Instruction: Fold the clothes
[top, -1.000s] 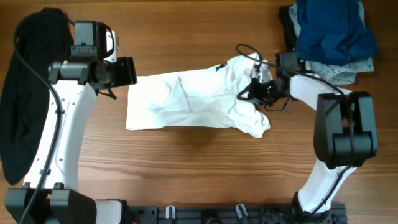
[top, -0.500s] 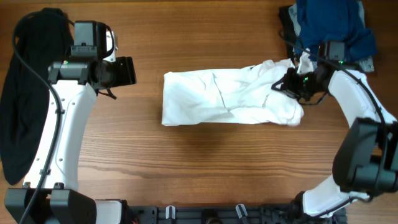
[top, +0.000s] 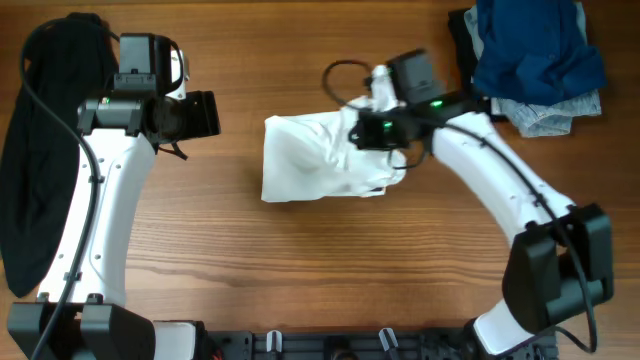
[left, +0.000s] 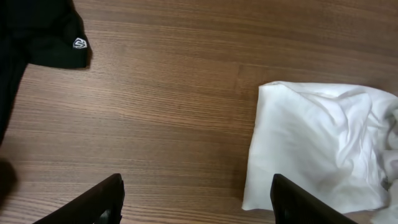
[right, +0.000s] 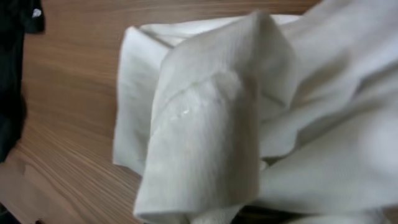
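Wood-grain counter (top: 300, 280), white T-shirt (top: 315, 165) half folded at centre frame.
The right tool (top: 372, 130), pinched shut on the shirt's right end, holds it doubled over the middle. The left tool (left: 196, 202) hangs apart and empty at upper left. One fold looks part made; the black garment (top: 40, 150) at the left edge and the upper-right pile (top: 540, 60) lie unfolded.

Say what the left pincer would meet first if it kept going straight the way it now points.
Probably the bare table, since the left pincer points into the gap between the black garment and the white shirt; depth is unclear.
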